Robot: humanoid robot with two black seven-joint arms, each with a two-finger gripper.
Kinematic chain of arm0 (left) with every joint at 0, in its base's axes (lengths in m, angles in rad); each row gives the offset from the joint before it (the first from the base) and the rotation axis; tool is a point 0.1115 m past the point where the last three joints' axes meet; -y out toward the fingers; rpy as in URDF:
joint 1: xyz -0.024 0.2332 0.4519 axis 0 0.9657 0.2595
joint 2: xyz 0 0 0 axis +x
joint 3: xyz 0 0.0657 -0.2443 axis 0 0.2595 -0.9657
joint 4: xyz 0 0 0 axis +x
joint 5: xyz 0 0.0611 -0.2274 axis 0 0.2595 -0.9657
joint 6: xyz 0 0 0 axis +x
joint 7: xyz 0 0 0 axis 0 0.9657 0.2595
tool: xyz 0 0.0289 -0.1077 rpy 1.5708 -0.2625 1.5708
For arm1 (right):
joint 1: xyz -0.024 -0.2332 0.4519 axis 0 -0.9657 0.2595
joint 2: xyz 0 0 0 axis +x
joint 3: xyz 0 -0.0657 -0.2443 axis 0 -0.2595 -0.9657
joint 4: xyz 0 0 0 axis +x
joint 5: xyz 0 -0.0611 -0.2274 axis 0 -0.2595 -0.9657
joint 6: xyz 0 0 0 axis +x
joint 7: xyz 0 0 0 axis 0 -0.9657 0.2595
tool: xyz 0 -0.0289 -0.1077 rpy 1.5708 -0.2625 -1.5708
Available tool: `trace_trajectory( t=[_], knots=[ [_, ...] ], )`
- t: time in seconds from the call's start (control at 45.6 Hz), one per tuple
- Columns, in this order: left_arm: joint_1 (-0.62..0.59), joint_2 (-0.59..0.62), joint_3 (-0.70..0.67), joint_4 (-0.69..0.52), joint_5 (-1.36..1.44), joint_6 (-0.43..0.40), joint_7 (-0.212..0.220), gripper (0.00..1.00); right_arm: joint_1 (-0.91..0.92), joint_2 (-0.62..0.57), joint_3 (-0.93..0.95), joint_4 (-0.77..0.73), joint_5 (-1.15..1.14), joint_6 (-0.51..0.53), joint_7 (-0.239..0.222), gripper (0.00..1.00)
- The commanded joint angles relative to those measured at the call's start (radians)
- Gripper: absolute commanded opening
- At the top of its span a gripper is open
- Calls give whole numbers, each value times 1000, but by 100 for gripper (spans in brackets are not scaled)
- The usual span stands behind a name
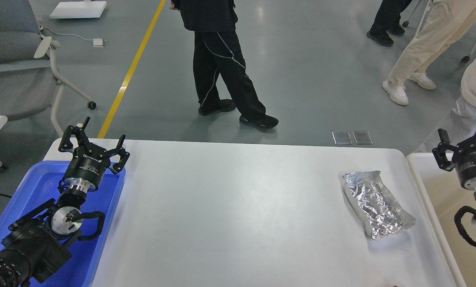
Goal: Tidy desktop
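foil pouch (377, 204) on desktop (230, 215)

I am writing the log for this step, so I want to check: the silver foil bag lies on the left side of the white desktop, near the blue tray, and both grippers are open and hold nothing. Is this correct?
Not quite. The head view shows the silver foil bag on the right side of the white desktop, near the cream-white bin, not near the blue tray. The rest is right: the left gripper and right gripper are open and hold nothing.

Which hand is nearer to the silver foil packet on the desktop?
Right. The right hand hovers just right of the foil packet, over the cream bin; the left hand is across the desktop.
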State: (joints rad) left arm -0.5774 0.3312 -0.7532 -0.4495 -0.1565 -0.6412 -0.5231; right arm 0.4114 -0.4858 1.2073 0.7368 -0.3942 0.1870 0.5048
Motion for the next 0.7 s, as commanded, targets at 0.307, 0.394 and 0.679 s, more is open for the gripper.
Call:
trace_trajectory(
  t=[0.307, 0.394, 0.679],
  knots=[
    [-1, 0, 0, 0, 0, 0, 0, 100, -8, -16, -9, 0, 0, -1, 8, 100],
    [1, 0, 0, 0, 0, 0, 0, 100, -6, -13, -11, -5, 0, -4, 8, 100],
    [-1, 0, 0, 0, 0, 0, 0, 100, 6, -13, -20, -13, -2, -15, 6, 100]
  ],
)
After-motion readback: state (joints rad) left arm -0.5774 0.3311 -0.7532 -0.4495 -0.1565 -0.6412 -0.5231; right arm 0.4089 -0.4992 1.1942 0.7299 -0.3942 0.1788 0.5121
